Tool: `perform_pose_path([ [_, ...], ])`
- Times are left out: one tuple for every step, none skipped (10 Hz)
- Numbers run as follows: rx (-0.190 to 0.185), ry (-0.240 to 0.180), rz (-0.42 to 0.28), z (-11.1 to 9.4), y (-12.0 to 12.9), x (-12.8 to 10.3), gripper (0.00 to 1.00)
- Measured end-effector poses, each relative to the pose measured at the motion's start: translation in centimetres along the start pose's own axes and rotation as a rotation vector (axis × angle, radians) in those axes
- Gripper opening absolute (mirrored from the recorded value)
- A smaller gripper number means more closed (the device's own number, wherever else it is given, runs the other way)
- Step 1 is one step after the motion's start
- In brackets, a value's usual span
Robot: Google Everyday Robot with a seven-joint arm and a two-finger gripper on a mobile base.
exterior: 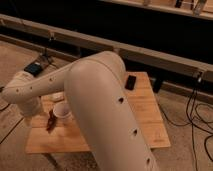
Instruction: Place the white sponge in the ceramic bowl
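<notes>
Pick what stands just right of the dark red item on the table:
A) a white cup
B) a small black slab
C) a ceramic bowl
A: the white cup stands just right of the dark red item on the wooden table. The claw is at the table's left edge beside them, at the end of the arm.

A pale wooden tabletop [145, 117] stands on a grey-brown floor [15, 60] in dim, warm light. Behind it a long dark wall [125, 25] carries a pale horizontal rail [160, 55]. Black cables [191, 106] trail across the floor at the right.
</notes>
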State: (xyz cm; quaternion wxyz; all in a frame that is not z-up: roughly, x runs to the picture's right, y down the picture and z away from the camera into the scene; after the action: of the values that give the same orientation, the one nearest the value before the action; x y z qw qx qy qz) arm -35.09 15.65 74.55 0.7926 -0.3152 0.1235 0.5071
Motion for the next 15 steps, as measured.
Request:
perform_pose_path([
  [-0.01, -0.005, -0.007, 0.2, 0.1, -0.8, 0.65],
  [-0.017, -0.012, -0.018, 0.3, 0.3, -1.5, 0.65],
  [-0.021, -0.023, -0.031, 0.2, 0.5, -2.4, 0.65],
  [-0.021, -0.037, -0.047, 0.1, 0.6, -3.4, 0.65],
  [-0.018, -0.049, -0.053, 0.1, 0.4, -4.3, 0.65],
  [-0.014, -0.055, -0.053, 0.2, -0.1, -5.0, 0.65],
  [-0.008, -0.059, -0.048, 0.5, -0.9, -6.0, 0.65],
  [-0.01, -0.071, -0.038, 0.8, -2.1, -7.1, 0.65],
  [-0.012, -0.082, -0.029, 1.1, -3.2, -8.0, 0.65],
  [-0.013, -0.096, -0.026, 1.3, -4.2, -8.8, 0.65],
  [-0.014, -0.114, -0.029, 1.6, -5.2, -9.7, 0.65],
  [-0.015, -0.13, -0.037, 1.8, -5.8, -10.5, 0.65],
  [-0.016, -0.145, -0.051, 2.2, -6.2, -11.2, 0.65],
  [-0.014, -0.16, -0.072, 2.7, -6.5, -11.9, 0.65],
  [-0.01, -0.169, -0.087, 3.2, -6.8, -12.4, 0.65],
])
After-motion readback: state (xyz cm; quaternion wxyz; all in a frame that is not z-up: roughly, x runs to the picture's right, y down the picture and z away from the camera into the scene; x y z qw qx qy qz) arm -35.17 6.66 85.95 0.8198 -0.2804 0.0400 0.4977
